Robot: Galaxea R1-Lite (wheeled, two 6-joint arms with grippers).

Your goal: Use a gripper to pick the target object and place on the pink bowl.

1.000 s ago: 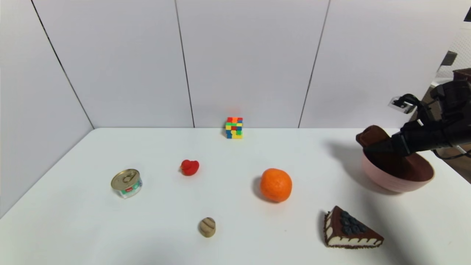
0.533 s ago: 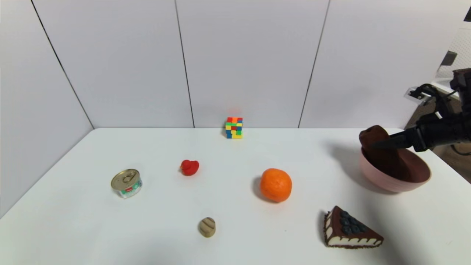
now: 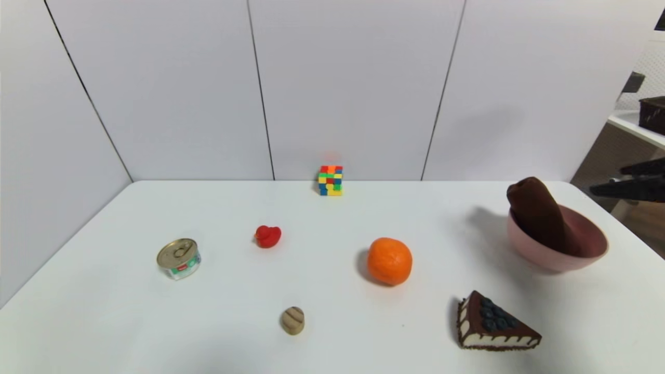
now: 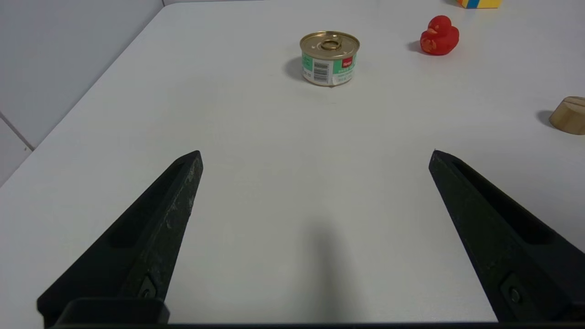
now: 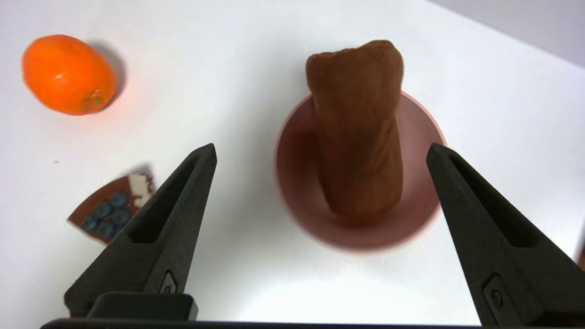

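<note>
The rolled dark brown towel (image 3: 537,221) leans in the pink bowl (image 3: 552,259) at the table's right, one end poking up over the far-left rim. The right wrist view looks down on the same towel (image 5: 358,132) resting in the bowl (image 5: 297,187). My right gripper (image 3: 618,182) is open and empty, pulled back past the table's right edge, apart from the bowl; its two fingers frame the bowl in the right wrist view (image 5: 322,153). My left gripper (image 4: 315,155) hangs open above bare table near the front left, out of the head view.
On the white table: an orange (image 3: 389,261), a brown cake slice with blueberries (image 3: 493,324), a small wooden piece (image 3: 293,320), a red duck (image 3: 268,236), a tin can (image 3: 179,258), and a colourful cube (image 3: 331,180) by the back wall.
My right gripper let go of the towel, opened, and drew back to the right off the table's edge. The towel stays leaning in the bowl.
</note>
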